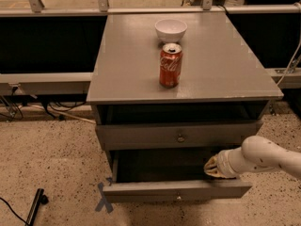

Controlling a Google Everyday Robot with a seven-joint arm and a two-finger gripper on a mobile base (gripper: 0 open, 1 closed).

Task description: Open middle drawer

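The middle drawer [141,191] is grey and flat-fronted, with a small round knob [178,197]. It stands pulled out from the grey cabinet, and its dark inside is open to view. My gripper [211,167], on a white arm coming in from the right, is over the right part of the open drawer, just behind and above the drawer front. It holds nothing that I can see. The drawer above [141,136], with its own knob [180,138], is partly open. The lowest drawer is hidden under the open one.
On the cabinet top [122,69] stand a red cola can [170,65] and a white bowl [170,30]. A grey tape cross [104,198] marks the speckled floor at the drawer's left corner. A black object [35,206] and cables lie at the lower left.
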